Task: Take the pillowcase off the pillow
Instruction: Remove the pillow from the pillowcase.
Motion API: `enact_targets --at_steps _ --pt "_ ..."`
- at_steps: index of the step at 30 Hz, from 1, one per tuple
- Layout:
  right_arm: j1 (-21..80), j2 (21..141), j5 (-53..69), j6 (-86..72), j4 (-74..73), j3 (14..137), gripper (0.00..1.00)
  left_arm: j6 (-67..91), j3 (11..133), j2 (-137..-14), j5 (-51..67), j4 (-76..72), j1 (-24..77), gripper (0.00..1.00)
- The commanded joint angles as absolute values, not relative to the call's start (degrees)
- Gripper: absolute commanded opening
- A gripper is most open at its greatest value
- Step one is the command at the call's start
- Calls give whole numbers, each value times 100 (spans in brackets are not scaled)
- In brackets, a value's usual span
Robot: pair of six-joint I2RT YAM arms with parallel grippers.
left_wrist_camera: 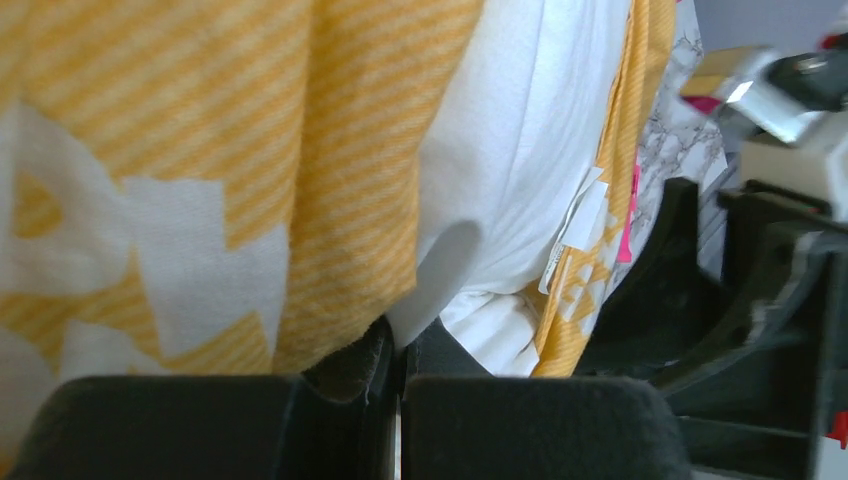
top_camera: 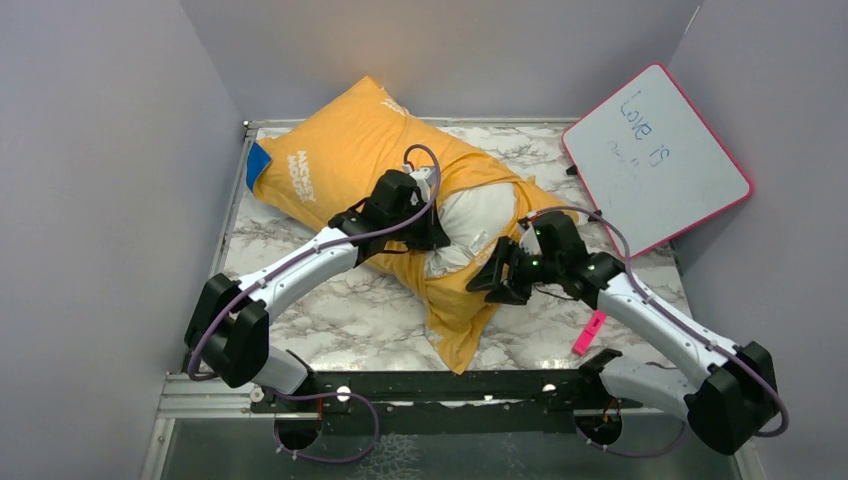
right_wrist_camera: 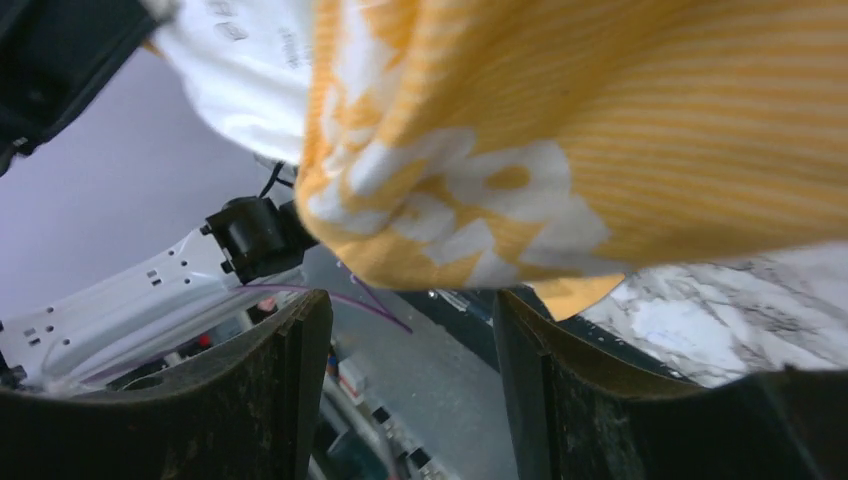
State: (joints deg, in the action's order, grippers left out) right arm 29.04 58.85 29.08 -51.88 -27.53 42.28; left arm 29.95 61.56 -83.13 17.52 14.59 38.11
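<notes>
Our left gripper (left_wrist_camera: 400, 385) pinches the orange pillowcase (top_camera: 340, 160) edge beside the exposed white pillow (top_camera: 480, 215); our right gripper (right_wrist_camera: 410, 305) hangs open, empty.

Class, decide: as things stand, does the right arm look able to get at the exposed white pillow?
Probably yes. The right tool stands open right beside the bare pillow bulging from the pillowcase opening, with only the pillowcase edge between them.

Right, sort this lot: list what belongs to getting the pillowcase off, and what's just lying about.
Job: the pillowcase, orange side up; the white pillow showing at its open end; the left gripper, shut on the pillowcase edge; the right gripper, open.
Lying about: the pink-edged whiteboard; the pink marker.
</notes>
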Motion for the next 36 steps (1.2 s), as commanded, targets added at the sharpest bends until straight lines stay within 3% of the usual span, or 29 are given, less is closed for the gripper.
enact_targets --at_steps 1,14,17,20,21,29,36 --pt "3274 6347 2926 -6378 -1786 4204 65 2969 6290 -8395 1820 1354 3920 0" --pt "3327 6104 1173 -8513 -2904 4199 65 3059 5959 -8246 1674 1274 4047 0" --pt "3328 6315 1426 -8445 -2885 4140 51 3010 5971 -8221 1615 1288 4048 0" --pt "3323 6472 1645 -8040 -3157 4162 7 2952 6021 -8254 1577 1322 4044 0" --pt "3322 6449 1735 -7893 -3216 4098 2 2933 6044 -8272 1551 1335 4043 0" --pt "3325 5354 2335 -7369 -3802 2827 0 2679 6679 -8593 1318 1513 4007 0" --pt "3322 4810 1163 -7359 -3479 2105 0 2656 7285 -8497 1387 1905 3867 0"
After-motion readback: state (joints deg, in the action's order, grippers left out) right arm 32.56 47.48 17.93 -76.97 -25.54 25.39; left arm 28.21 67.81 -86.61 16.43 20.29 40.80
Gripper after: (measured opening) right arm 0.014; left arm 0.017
